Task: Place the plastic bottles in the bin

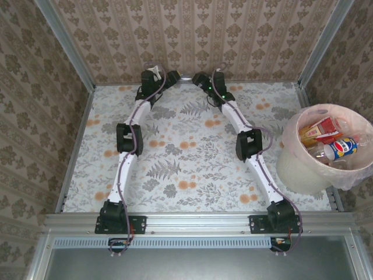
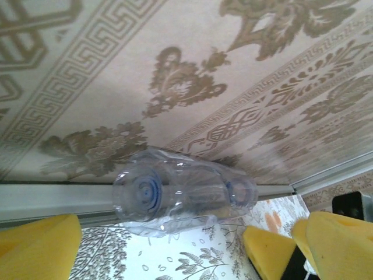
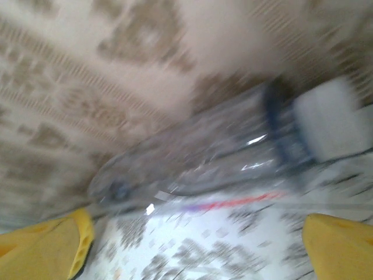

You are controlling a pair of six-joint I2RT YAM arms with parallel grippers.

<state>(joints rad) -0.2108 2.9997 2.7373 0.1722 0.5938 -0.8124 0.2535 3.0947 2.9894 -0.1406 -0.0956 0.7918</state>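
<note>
The worktop (image 1: 175, 169) ends at a back wall. The bin (image 1: 289, 166) stands well apart at its right edge, with several plastic bottles (image 1: 341, 147) inside. A clear bottle (image 2: 183, 198) lies at the wall's foot, just ahead of the left pincer (image 2: 157, 249), which is released and wide. The right pincer (image 3: 192, 248), likewise released, faces the same bottle (image 3: 204, 151). Round and slick, it may roll or squirt away on closing. The arms are close together and could collide.

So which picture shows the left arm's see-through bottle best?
The left wrist view: the clear bottle is sharp and close, lying on its side against the back rail. The top view shows it as a tiny glint at the far edge. The right wrist view has the same bottle, blurred.
</note>
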